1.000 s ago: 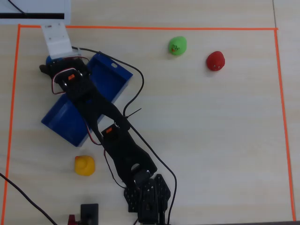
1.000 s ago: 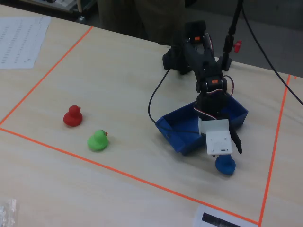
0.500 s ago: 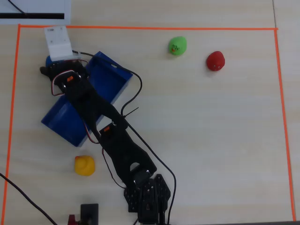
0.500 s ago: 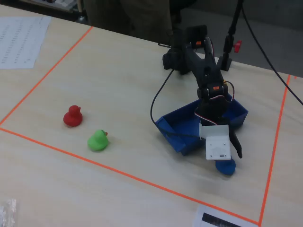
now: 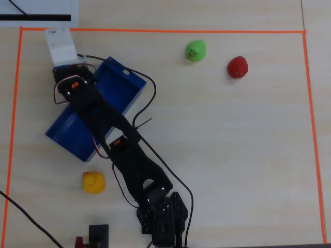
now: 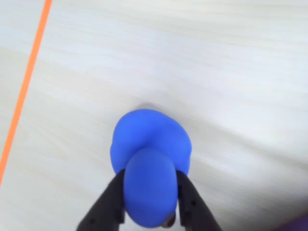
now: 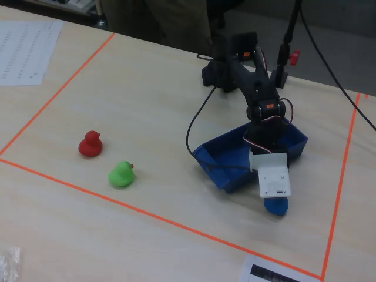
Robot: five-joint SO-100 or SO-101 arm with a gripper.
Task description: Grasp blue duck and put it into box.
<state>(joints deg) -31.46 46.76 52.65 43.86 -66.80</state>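
Observation:
In the wrist view the blue duck sits between my two black fingers, and my gripper is shut on it just above the pale wooden table. In the fixed view the duck shows below the white wrist camera housing, outside the dark-blue box and just past its near corner. In the overhead view the duck is hidden under the white housing, beside the box's upper-left end. The arm lies across the box.
A yellow duck, a green duck and a red duck stand on the table. Green and red also show in the fixed view. Orange tape marks the work area's border. A black cable loops beside the box.

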